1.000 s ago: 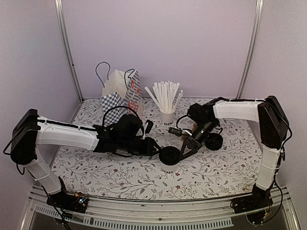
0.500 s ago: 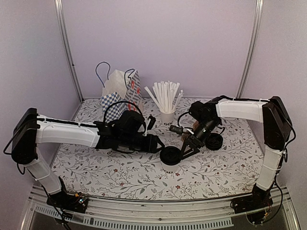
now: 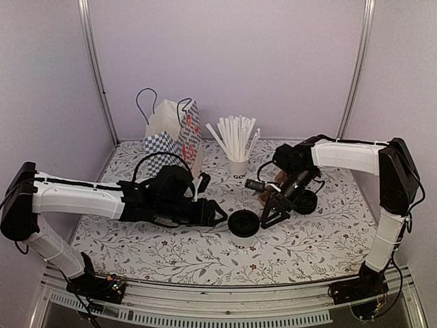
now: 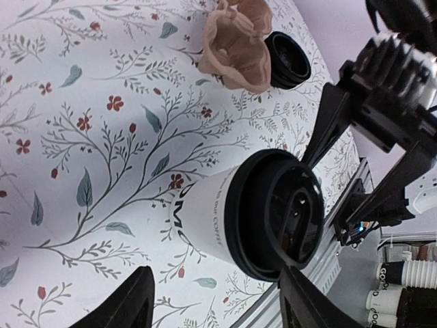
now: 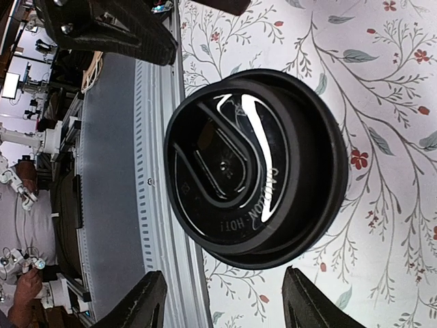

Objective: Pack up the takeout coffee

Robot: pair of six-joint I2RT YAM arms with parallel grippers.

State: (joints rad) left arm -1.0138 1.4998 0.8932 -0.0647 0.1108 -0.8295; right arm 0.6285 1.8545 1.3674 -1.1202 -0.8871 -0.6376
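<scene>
The small white paper cup with round black plastic lid (image 3: 244, 224) stands upright just beyond the spread, empty fingers of the left gripper (image 4: 217, 277) and the right gripper (image 5: 225, 275), apparently placed for either to grasp it.

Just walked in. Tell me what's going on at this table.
Two robot arms are packing a takeout coffee, a white cup with a black lid that stands upright in the middle of the table. The left gripper and the right gripper flank it. Both are open, and neither is holding it. The coffee is not yet packed: the paper bag stands apart from it at the back left.
</scene>
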